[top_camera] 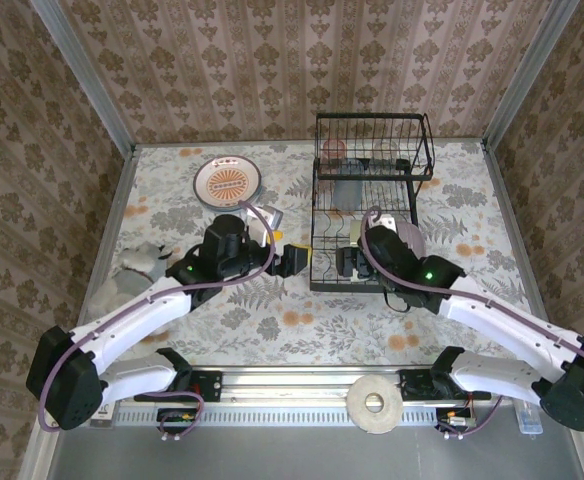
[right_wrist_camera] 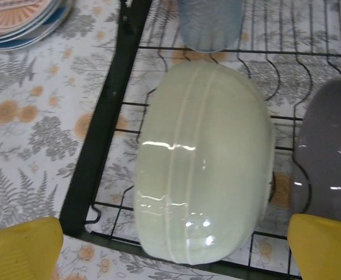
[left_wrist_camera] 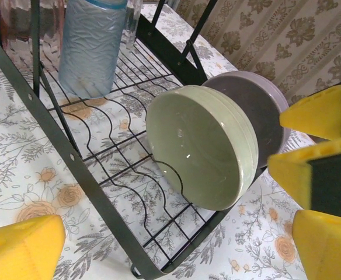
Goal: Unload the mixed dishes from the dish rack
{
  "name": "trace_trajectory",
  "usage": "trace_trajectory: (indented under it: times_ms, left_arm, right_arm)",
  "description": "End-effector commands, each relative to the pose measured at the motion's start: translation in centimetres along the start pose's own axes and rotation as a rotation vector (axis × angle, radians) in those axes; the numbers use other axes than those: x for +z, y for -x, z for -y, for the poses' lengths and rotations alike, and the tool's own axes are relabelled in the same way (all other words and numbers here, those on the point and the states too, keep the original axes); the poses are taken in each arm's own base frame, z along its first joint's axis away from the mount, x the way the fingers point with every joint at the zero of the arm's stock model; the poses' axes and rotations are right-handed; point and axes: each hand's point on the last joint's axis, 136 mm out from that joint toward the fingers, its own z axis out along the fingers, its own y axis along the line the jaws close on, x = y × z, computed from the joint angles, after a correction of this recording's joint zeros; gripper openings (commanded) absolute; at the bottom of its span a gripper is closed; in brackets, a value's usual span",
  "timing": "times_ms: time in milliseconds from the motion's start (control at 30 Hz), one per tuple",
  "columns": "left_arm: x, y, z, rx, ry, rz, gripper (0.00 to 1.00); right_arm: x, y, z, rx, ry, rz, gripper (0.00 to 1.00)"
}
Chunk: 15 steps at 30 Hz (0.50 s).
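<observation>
- two bowls stand on edge at the near end of the lower tier of the dish rack [top_camera: 315,235]: the cream-green bowl [right_wrist_camera: 202,163] on the left and the lilac bowl [right_wrist_camera: 331,151] close against it on the right.
- one bluish tumbler [left_wrist_camera: 91,46] stands on the same tier, just far of the bowls.
- one pinkish glass and one clear glass appear on the lower tier, under the upper shelf. i cannot confirm that count through the wires.
- one stack of plates [top_camera: 227,182] lies on the table, left of the rack and towards the far side, with the orange-patterned plate on top. i cannot tell how many plates it holds.
- step in hand, as i judge it: removal of the cream-green bowl.
- my right gripper [right_wrist_camera: 170,251] is spread wide and empty. it sits at the near end of the rack with one finger to each side of that bowl.
- my left gripper [left_wrist_camera: 173,248] is also spread wide and empty. it sits at the left side of the rack, facing the bowls.
- next move: advance the right gripper over the bowl, close on its body, then lift it straight out of the wire slots without dragging the lilac bowl.
- set the bowl down on bare table, well apart from the plate stack.
</observation>
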Motion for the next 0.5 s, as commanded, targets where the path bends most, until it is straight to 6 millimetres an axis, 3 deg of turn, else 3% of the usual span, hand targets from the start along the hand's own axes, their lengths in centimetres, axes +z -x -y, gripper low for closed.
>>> trace_trajectory:
  times_ms: [0,233,467]
  left_arm:
    - [-0.1,0.2,0.8,-0.018,-0.042,0.032,1.00]
    - [0.0,-1.0,0.4,-0.050,-0.047,0.032,1.00]
    - [-0.1,-1.6,0.3,-0.058,-0.051,0.036,1.00]
  right_arm:
    - [-0.1,0.6,2.0,0.060,-0.114,-0.011,1.00]
    - [1.6,0.4,1.1,0.057,-0.121,-0.068,1.00]
    - [2.6,0.7,1.6,0.074,-0.187,-0.077,1.00]
